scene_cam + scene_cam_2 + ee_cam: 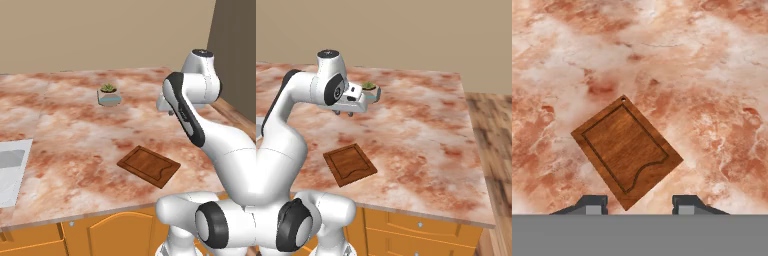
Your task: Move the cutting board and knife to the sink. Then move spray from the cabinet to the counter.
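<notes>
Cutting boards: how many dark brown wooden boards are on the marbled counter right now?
1. The dark brown rectangular wooden cutting board lies flat near the marbled stone counter's front edge, below the open gripper.

My white arm (286, 130) has dark joints. Cutting board (626, 150): dark brown wood grain, darker groove. Counter (75, 135): reddish-brown and cream marbling over orange drawers (115, 232). Sink (10, 170): grey. Succulent (108, 88): green, pale pot

Arm raised, elbow bent; claw (639, 205) pointing down, fingers apart, empty.
</notes>
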